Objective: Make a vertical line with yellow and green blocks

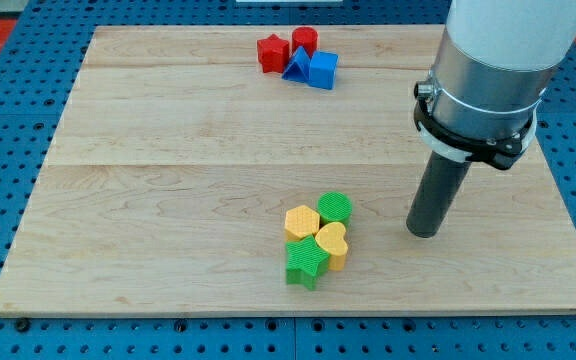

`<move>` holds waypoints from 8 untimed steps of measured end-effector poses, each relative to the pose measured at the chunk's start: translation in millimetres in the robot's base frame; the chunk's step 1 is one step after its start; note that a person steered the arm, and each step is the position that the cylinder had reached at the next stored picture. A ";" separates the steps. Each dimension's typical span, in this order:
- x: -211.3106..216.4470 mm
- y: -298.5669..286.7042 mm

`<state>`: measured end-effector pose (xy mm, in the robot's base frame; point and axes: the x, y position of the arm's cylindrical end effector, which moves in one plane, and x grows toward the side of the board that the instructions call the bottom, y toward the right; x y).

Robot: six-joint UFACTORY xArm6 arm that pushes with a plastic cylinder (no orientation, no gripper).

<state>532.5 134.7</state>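
Four task blocks sit bunched together at the board's lower middle. A green round block (335, 208) is at the cluster's top right. A yellow block (302, 221), roughly pentagonal, touches it on the left. A yellow heart-shaped block (332, 243) lies below them. A green star-shaped block (306, 264) is at the bottom left of the cluster. My tip (424, 233) rests on the board to the right of the cluster, about level with the yellow heart and apart from it.
A second cluster sits near the board's top edge: a red star-like block (272, 53), a red block (304, 42), a blue triangular block (296, 64) and a blue cube (323, 69). The wooden board (168, 200) lies on a blue pegboard.
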 end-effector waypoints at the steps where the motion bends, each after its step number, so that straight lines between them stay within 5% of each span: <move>1: 0.0 0.5; 4: -13.2 2.2; 6: 54.0 8.9; 8: 34.4 -99.6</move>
<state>566.9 35.1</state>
